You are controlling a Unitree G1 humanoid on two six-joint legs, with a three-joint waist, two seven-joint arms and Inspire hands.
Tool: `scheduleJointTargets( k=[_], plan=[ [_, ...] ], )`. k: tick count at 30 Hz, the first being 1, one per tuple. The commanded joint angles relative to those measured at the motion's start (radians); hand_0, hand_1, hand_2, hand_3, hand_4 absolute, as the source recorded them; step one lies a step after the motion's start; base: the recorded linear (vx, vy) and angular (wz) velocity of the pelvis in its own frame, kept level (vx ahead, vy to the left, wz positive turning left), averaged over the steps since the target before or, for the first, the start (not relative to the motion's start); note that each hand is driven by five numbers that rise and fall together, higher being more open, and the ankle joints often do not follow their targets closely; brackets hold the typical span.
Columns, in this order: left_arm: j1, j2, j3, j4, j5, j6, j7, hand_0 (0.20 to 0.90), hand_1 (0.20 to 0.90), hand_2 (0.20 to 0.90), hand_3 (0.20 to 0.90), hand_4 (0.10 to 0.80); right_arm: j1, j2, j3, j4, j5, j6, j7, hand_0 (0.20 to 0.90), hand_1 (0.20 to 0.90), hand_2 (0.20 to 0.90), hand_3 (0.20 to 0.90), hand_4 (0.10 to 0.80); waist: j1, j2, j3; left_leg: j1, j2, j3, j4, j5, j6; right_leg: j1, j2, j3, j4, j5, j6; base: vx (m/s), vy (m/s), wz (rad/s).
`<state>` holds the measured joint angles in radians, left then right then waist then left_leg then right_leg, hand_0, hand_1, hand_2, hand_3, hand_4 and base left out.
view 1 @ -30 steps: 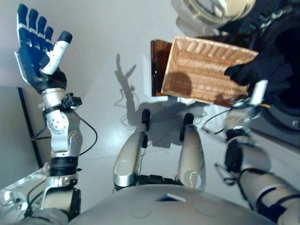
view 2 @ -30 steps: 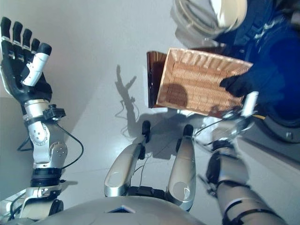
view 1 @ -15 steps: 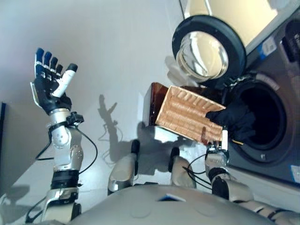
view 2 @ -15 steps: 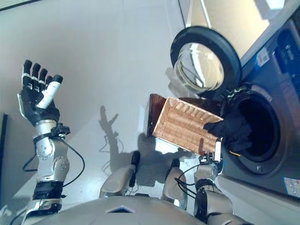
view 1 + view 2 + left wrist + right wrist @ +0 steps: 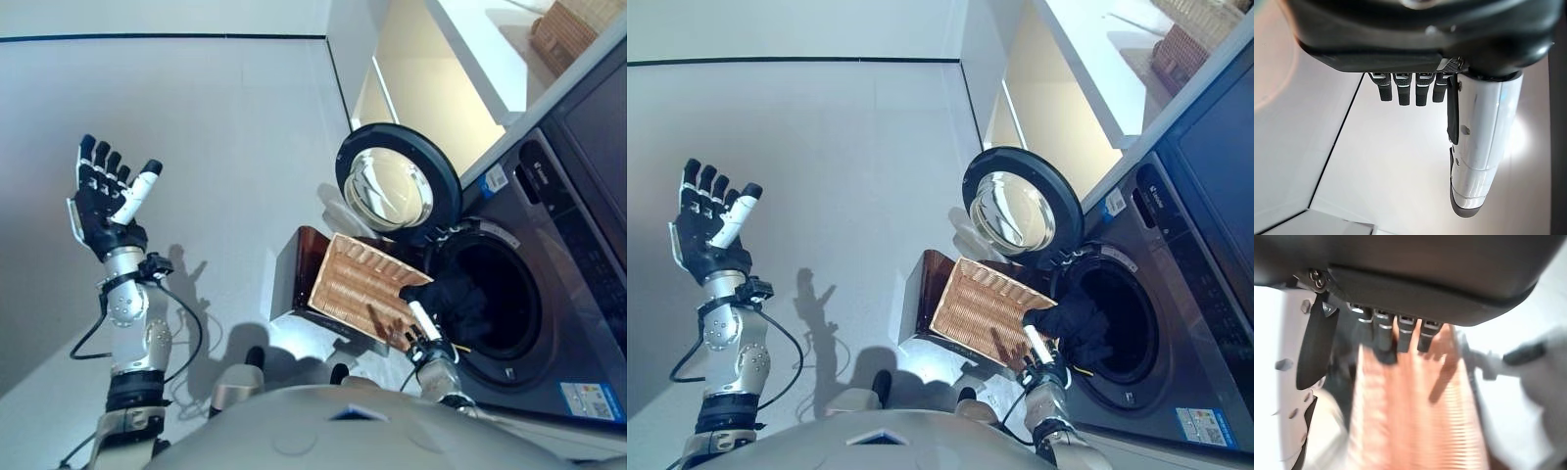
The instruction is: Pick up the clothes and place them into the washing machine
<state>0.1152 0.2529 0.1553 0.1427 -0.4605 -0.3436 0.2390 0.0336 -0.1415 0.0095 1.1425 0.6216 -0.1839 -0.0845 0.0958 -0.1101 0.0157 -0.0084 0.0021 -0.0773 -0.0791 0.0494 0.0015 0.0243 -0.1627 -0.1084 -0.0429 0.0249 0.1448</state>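
Dark clothes at the washing machine mouth, right hand beneath, open.

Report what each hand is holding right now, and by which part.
The right hand is open and empty, at the washing machine opening beside the wicker basket. The left hand is raised, open and empty.

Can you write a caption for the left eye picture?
Right hand at the open washing machine, beside the wicker basket.
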Motion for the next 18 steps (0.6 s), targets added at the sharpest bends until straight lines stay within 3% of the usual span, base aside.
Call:
scheduleJointTargets(
  k=[1,2,4,6,8,11,14,15,16,18],
  plan=[
    [-0.049,0.076,0.033,-0.051,0.092,-0.051,-0.018,0.9,0.9,0.9,0.9,0.8,-0.028,-0.132,0.109,-0.099,-0.358,-0.003,-0.038,0.9,0.9,0.9,0.9,0.8,0.023,-0.018,-0.018,-0.006,-0.001,-0.001,0.003,-0.063,-0.042,-0.044,-0.026,-0.007,0.072,0.004,0.014,-0.001,0.017,0.12],
    [-0.048,0.075,0.034,-0.051,0.092,-0.051,-0.018,0.9,0.9,0.9,0.9,0.8,-0.027,-0.132,0.109,-0.101,-0.362,-0.001,-0.04,0.9,0.9,0.9,0.9,0.8,0.022,-0.017,-0.017,-0.005,-0.001,-0.002,0.004,-0.064,-0.041,-0.043,-0.026,-0.007,0.073,0.003,0.015,0.021,0.023,0.1],
    [-0.024,0.097,0.036,-0.075,0.122,-0.046,-0.029,0.9,0.9,0.9,0.9,0.8,-0.043,-0.213,0.241,-0.213,-0.674,0.029,-0.044,0.9,0.9,0.9,0.9,0.8,0.036,-0.042,-0.018,0.004,-0.002,-0.013,0.001,-0.071,-0.034,-0.029,-0.029,-0.015,0.077,0.003,0.023,0.049,0.02,0.06],
    [-0.014,0.111,0.044,-0.091,0.13,-0.046,-0.032,0.9,0.9,0.9,0.9,0.8,-0.052,-0.26,0.28,-0.235,-0.827,0.036,-0.046,0.9,0.9,0.9,0.9,0.8,0.042,-0.06,-0.013,0.006,-0.002,-0.015,0.005,-0.077,-0.026,-0.033,-0.029,-0.016,0.1,0.006,0.028,0.026,0.02,0.09],
    [-0.015,0.118,0.042,-0.098,0.136,-0.044,-0.032,0.9,0.9,0.9,0.9,0.8,-0.065,-0.268,0.299,-0.22,-0.866,0.042,-0.051,0.9,0.9,0.9,0.9,0.8,0.049,-0.068,-0.005,0.008,-0.001,-0.018,0.008,-0.078,-0.02,-0.039,-0.026,-0.014,0.128,0.005,0.029,-0.015,0.026,0.08],
    [-0.017,0.151,0.036,-0.098,0.134,-0.037,-0.025,0.9,0.9,0.9,0.9,0.8,-0.129,-0.282,0.373,-0.154,-0.998,0.066,-0.056,0.9,0.9,0.9,0.9,0.8,0.06,-0.073,0.044,0.021,0.019,-0.03,0.02,-0.071,0.001,-0.123,0.022,0.018,0.338,0.044,0.047,-0.053,0.037,0.08],
    [-0.033,0.171,0.024,-0.092,0.137,-0.033,-0.029,0.9,0.9,0.9,0.9,0.8,-0.146,-0.305,0.407,-0.159,-1.088,0.081,-0.056,0.9,0.9,0.9,0.9,0.8,0.039,-0.056,0.06,0.028,0.034,-0.072,0.011,-0.052,-0.002,-0.165,0.082,0.097,0.378,0.013,0.046,0.011,-0.031,0.07],
    [-0.047,0.178,0.016,-0.09,0.138,-0.035,-0.032,0.9,0.9,0.9,0.9,0.8,-0.147,-0.341,0.428,-0.194,-1.176,0.089,-0.067,0.9,0.9,0.9,0.9,0.8,0.036,-0.05,0.06,0.018,0.045,-0.089,0.022,-0.06,-0.011,-0.155,0.051,0.133,0.306,-0.01,0.037,0.039,-0.085,0.36],
    [-0.047,0.177,0.016,-0.09,0.138,-0.036,-0.032,0.9,0.9,0.9,0.9,0.8,-0.146,-0.342,0.427,-0.196,-1.178,0.09,-0.067,0.9,0.9,0.9,0.9,0.8,0.035,-0.049,0.06,0.017,0.045,-0.091,0.024,-0.062,-0.011,-0.152,0.051,0.131,0.302,-0.009,0.037,0.048,-0.138,0.49],
    [-0.061,0.177,0.009,-0.089,0.13,-0.038,-0.029,0.9,0.9,0.9,0.9,0.8,-0.167,-0.383,0.451,-0.207,-1.263,0.106,-0.064,0.9,0.9,0.9,0.9,0.8,0.041,-0.05,0.059,0.016,0.056,-0.095,0.041,-0.084,-0.025,-0.143,-0.003,0.126,0.205,0.002,0.029,0.066,-0.132,0.35]
  ],
)
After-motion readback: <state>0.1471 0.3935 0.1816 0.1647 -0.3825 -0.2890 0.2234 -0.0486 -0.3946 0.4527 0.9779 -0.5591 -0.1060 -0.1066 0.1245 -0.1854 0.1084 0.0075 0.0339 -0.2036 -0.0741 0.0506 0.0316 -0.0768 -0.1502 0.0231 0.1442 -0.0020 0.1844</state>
